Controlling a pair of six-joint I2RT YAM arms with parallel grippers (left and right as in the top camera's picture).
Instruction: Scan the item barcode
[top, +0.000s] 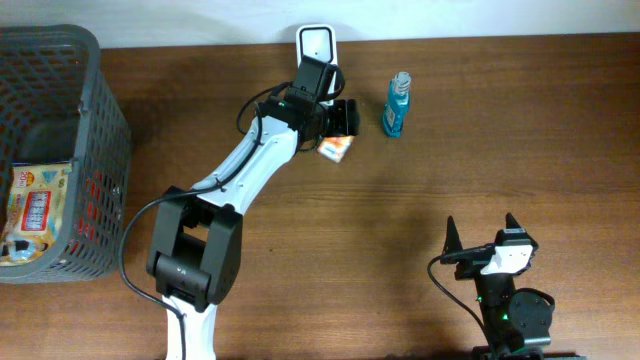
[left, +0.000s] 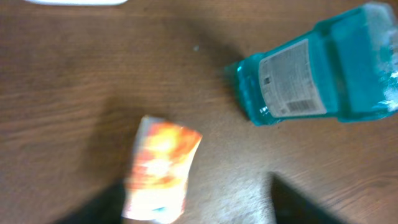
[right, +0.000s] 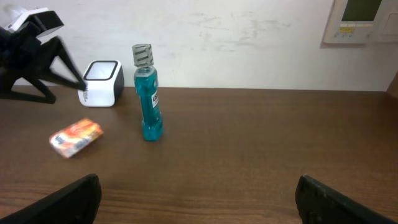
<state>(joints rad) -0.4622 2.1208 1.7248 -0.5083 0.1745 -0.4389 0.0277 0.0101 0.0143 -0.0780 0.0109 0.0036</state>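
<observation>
An orange and white snack packet (top: 336, 150) lies on the brown table in front of the white barcode scanner (top: 316, 44). It shows blurred in the left wrist view (left: 160, 177) and lies flat in the right wrist view (right: 76, 137). My left gripper (top: 343, 118) hovers just above it, open, its dark fingers (left: 298, 202) apart and off the packet. My right gripper (top: 482, 232) stands open and empty near the front edge, far from the packet.
A blue mouthwash bottle (top: 397, 105) stands upright just right of the packet and scanner. A grey basket (top: 95, 120) holding one packet sits at the left edge. A wall (right: 249, 37) runs behind the scanner (right: 102, 83).
</observation>
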